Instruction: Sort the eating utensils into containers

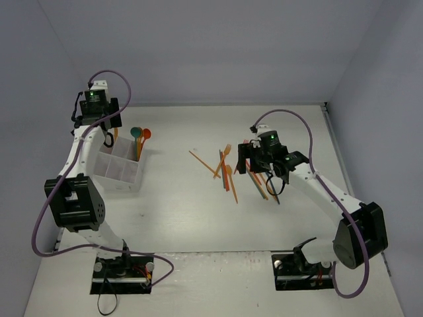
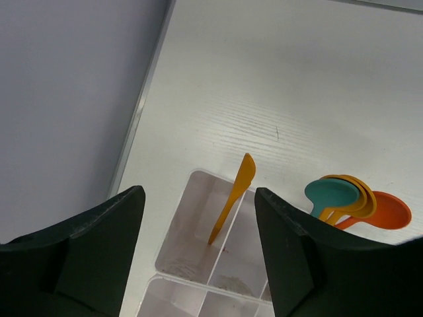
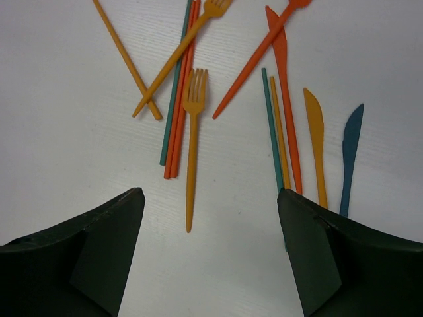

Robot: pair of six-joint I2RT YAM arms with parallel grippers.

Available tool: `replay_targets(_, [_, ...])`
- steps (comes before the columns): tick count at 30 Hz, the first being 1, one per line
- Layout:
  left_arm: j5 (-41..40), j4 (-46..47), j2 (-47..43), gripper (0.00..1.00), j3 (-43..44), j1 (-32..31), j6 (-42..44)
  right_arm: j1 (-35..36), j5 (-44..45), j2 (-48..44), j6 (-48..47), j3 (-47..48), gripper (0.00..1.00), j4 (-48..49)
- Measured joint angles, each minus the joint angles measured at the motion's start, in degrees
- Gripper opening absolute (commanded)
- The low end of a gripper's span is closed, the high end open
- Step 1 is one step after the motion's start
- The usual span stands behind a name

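Both jaws gape empty: left gripper (image 2: 198, 193) over box (image 2: 186, 228), right gripper (image 3: 210, 195) over utensils (image 3: 192, 152).

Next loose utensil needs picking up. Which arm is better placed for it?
Right. The right claw hangs open directly over the loose utensils, with the yellow-orange fork lying nearly centred below it. The left claw is open above the box, away from them.

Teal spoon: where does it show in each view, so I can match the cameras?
Top external: teal spoon left of centre, standing in the white box.
Left wrist: lower right, beside orange spoons.
Right wrist: not in view.
Shared landmark: the white box, seen in top and left wrist views.
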Motion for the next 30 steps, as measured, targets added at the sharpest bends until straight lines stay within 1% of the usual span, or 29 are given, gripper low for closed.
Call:
replay_targets(2, [0.5, -1.0, -1.0, 0.73, 0.0, 0.0, -1.1, -0.2, 1.0, 0.7, 0.9, -0.6, 0.66, -0.4])
replay_targets(5, [2.3, -3.1, -4.0, 0.75, 0.0, -0.1, -3.3, -1.5, 2.8, 1.6, 2.5, -1.6, 0.57, -0.5])
replay_targets(9, [5.5, -5.3, -10.2, 0.75, -0.1, -1.2, -7.3, -7.8, 4.8, 2.6, 4.6, -4.2, 0.54, -0.7])
replay_targets(13, [8.2, -6.9, -16.6, 0.75, -2.0, -7.0, -10.1, -15.3, 6.2, 5.0, 5.6, -5.9, 0.52, -0.8])
replay_targets(15, [9.8, -7.4, -18.8, 0.75, -3.3, -11.9, -11.0, -17.1, 6.2, 7.0, 5.9, -6.0, 0.51, -1.0])
replay_targets(16, [10.5, -7.8, -19.6, 0.75, -4.2, -14.0, -11.4, -17.1, 6.1, 8.1, 6.1, -6.0, 0.51, -1.0])
replay_targets(18, [11.9, -8.5, -21.1, 0.75, -6.4, -18.3, -12.2, -17.1, 5.7, 10.4, 6.4, -6.0, 0.41, -0.9])
replay_targets(19, [12.7, -8.9, -21.7, 0.75, -7.7, -20.5, -12.7, -17.1, 5.5, 11.7, 6.6, -6.0, 0.39, -0.8])
replay_targets(21, [13.3, -9.7, -22.8, 0.75, -10.2, -23.6, -13.6, -17.0, 5.4, 14.2, 6.9, -6.0, 0.37, -0.7])
replay_targets(25, [14.2, -11.4, -24.0, 0.75, -13.6, -27.1, -15.2, -17.0, 5.6, 17.3, 6.9, -4.6, 0.34, 0.0])
replay_targets(27, [14.4, -11.9, -24.0, 0.75, -14.2, -27.8, -15.9, -17.0, 5.9, 18.3, 6.9, -3.9, 0.30, 0.6])
replay_targets(29, [14.5, -12.0, -24.0, 0.75, -14.4, -28.5, -16.5, -17.0, 6.4, 19.1, 6.9, -3.3, 0.21, 0.9])
replay_targets(30, [14.6, -12.0, -24.0, 0.75, -14.4, -28.7, -16.7, -17.0, 6.8, 19.5, 6.9, -3.0, 0.14, 0.9])
